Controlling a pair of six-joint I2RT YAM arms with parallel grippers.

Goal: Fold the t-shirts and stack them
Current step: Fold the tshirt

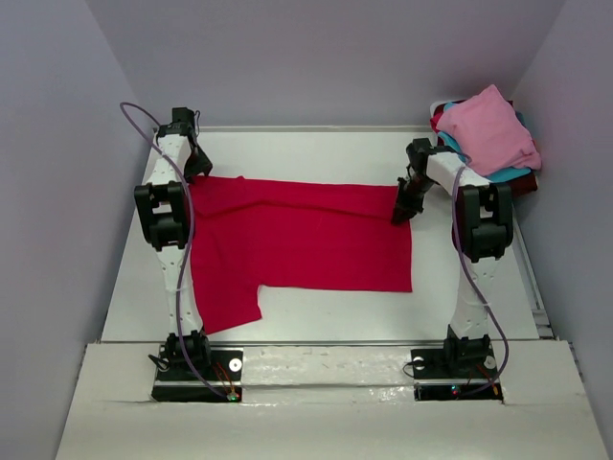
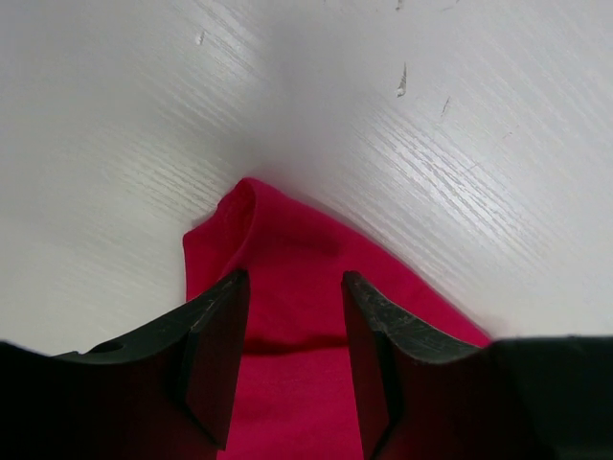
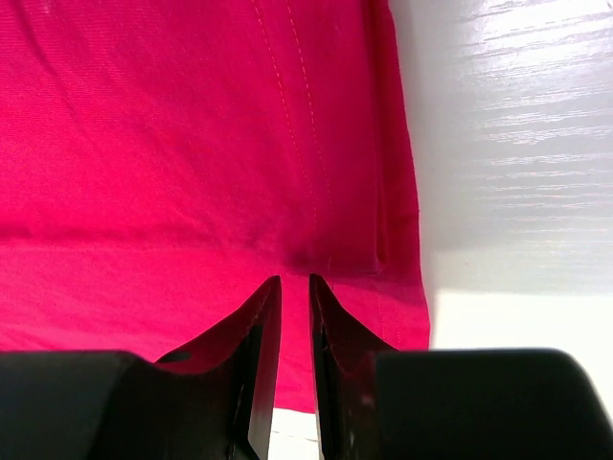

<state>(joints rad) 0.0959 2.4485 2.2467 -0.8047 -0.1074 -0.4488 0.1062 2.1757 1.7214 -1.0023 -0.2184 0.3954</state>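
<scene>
My left fingers (image 1: 199, 171) are down at the far left corner of the red t-shirt (image 1: 306, 240), close to the counter's (image 1: 316, 153) far left corner. From my left wrist I see them released, standing apart, with a rounded, slightly raised tip of red cloth lying between and beyond them on the white wood-grain surface. Whether the tips touch the cloth I cannot tell.

My right fingers (image 1: 401, 213) are at the shirt's right edge, clenched almost together on the red cloth. The fabric puckers into a small dark crease right at their tips. Two rows of stitching run along the shirt's edge there, with bare counter just to the right of it.

The red t-shirt lies spread flat across the middle of the counter, its long side running left to right, and one sleeve (image 1: 230, 307) points toward the near edge on the left.

In the far right corner of the counter sits a pile of other shirts, well apart from the red one: a pink shirt (image 1: 488, 129) on top, a teal shirt (image 1: 514, 174) showing under it and a dark maroon shirt (image 1: 526, 187) at the bottom.
</scene>
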